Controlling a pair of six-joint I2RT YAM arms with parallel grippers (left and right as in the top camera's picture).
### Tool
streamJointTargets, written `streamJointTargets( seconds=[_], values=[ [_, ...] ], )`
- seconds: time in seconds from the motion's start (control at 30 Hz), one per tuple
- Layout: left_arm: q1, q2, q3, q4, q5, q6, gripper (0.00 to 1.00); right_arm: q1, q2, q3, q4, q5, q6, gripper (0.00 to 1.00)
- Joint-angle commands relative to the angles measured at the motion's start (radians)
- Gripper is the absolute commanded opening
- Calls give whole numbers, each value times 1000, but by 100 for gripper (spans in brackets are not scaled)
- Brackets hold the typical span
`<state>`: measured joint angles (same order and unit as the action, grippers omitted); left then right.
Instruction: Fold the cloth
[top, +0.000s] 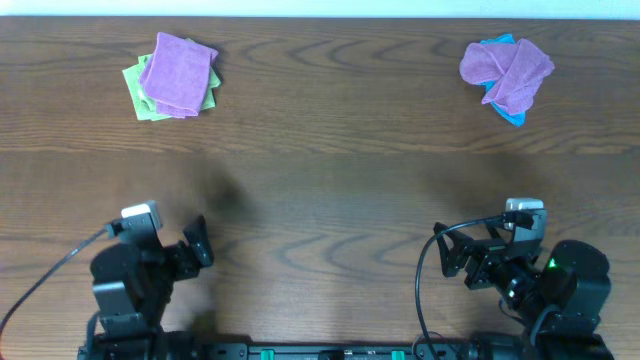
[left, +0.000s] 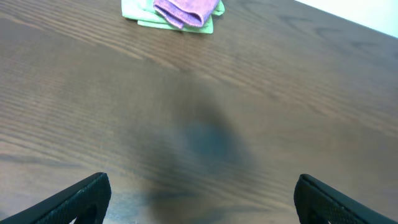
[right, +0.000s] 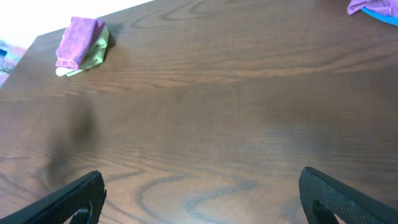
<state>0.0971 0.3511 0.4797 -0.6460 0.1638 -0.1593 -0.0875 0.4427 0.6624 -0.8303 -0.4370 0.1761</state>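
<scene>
A folded purple cloth (top: 178, 72) lies on a folded green cloth (top: 134, 84) at the far left of the table. A crumpled purple cloth (top: 507, 65) lies on a blue cloth (top: 513, 116) at the far right. My left gripper (top: 192, 248) is open and empty at the near left, far from both piles. My right gripper (top: 460, 258) is open and empty at the near right. The left wrist view shows the folded purple cloth (left: 185, 10) on the green cloth (left: 134, 10) far ahead of the open fingers (left: 202, 199). The right wrist view shows the same pile (right: 79, 38) at the far left and open fingers (right: 202, 196).
The dark wooden table (top: 330, 190) spans the whole view. In the right wrist view the crumpled purple cloth (right: 362, 5) and the blue cloth (right: 383, 14) show at the top right corner. A cable (top: 425, 290) loops beside the right arm.
</scene>
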Motion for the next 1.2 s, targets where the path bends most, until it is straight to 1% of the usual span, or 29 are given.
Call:
streamJointTargets(
  seconds=[0.0, 0.2, 0.5, 0.8, 1.03, 1.17],
  values=[
    [-35, -64, -60, -6, -90, 7, 95, -6, -4, -5, -1, -1, 10, 99],
    [-69, -170, -150, -39, -151, 12, 95, -6, -4, -5, -1, -1, 10, 99],
    [-78, -309, -182, -170, -150, 138, 95, -6, -4, -5, -1, -1, 10, 99],
    [-79, -348, -183, -271, -149, 192, 95, -6, -4, -5, -1, -1, 10, 99],
    [-79, -348, -183, -320, -148, 248, 95, -6, -4, -5, -1, -1, 10, 99],
    [-79, -348, -183, -322, -148, 282, 95, -6, -4, -5, -1, -1, 10, 99]
  ],
)
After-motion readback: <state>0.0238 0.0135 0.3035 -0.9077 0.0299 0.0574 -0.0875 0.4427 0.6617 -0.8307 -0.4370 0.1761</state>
